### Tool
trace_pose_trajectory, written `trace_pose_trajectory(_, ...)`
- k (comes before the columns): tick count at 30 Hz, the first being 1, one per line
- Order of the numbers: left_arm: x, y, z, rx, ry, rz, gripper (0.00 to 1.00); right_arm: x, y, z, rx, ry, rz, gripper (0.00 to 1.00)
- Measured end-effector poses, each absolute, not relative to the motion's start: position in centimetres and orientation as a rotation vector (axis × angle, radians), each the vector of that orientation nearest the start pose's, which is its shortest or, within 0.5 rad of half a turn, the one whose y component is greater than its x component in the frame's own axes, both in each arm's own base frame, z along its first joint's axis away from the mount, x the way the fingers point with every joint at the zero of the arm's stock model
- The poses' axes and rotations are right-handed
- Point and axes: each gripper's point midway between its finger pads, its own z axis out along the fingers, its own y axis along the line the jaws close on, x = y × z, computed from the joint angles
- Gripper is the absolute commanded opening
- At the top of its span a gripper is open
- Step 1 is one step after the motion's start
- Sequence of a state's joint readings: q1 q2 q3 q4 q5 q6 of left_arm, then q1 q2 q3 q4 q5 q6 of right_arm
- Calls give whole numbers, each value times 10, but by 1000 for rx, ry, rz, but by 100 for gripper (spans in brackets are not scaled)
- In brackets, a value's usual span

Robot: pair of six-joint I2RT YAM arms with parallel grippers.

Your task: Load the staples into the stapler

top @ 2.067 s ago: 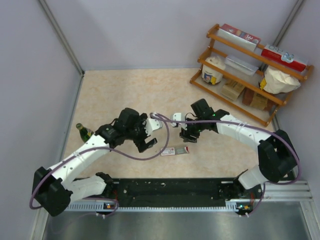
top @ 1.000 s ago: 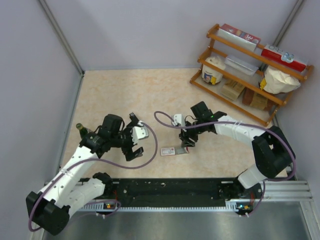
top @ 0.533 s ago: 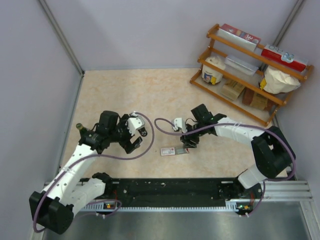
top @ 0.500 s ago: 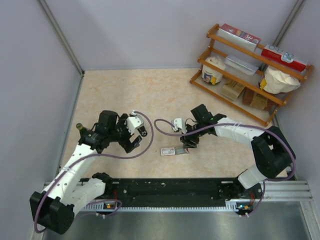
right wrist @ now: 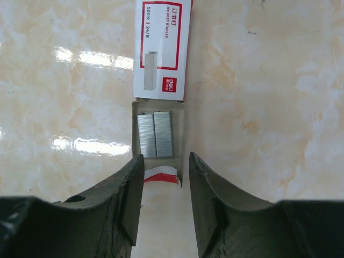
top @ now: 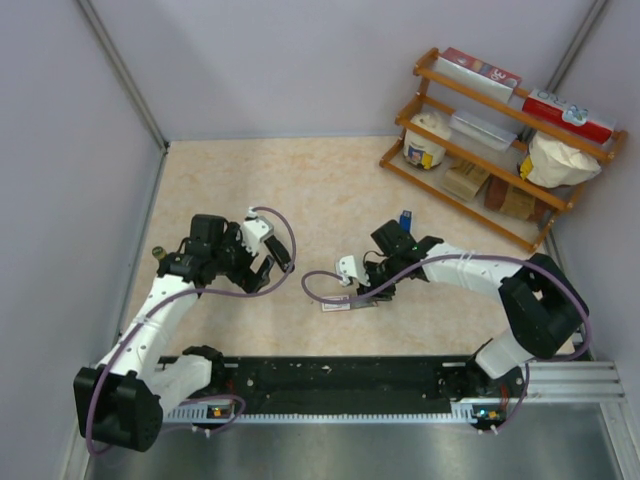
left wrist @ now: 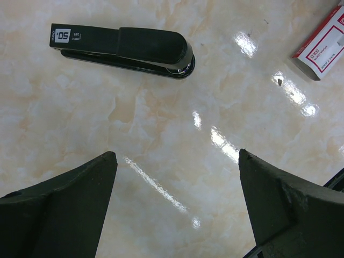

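Note:
The black stapler (left wrist: 123, 45) lies shut on the marble table, ahead of my left gripper (left wrist: 177, 161), which is wide open, empty and raised above bare table. I cannot make the stapler out in the top view. The white staple box with red print (right wrist: 161, 51) lies with its tray pulled out, and two grey staple strips (right wrist: 155, 134) sit in the tray. My right gripper (right wrist: 165, 158) is partly open, its fingers either side of the tray's end flap. In the top view the box (top: 340, 302) lies just left of the right gripper (top: 372, 292); the left gripper (top: 268, 258) is well left of it.
A wooden rack (top: 500, 130) with boxes and bags stands at the back right. A green bottle (top: 160, 255) stands by the left arm. A black rail (top: 340, 380) runs along the near edge. Purple cables loop from both wrists.
The left arm has drawn back to the left, away from the box. The right gripper has moved down to the pulled-out end of the staple box.

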State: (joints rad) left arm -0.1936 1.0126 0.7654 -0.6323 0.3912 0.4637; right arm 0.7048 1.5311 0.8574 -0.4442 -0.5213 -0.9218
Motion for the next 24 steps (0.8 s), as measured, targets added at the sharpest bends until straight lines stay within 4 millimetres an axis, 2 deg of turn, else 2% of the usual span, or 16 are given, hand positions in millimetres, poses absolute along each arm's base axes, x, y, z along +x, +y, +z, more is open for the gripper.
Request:
trace_pose_trajectory(13, 246, -97, 125, 918, 2206, -343, 99, 199, 254, 36, -2055, 1597, 592, 36)
trace_pose_trajectory(24, 246, -96, 122, 914, 2221, -344, 99, 200, 254, 30, -2079, 1605, 548, 37)
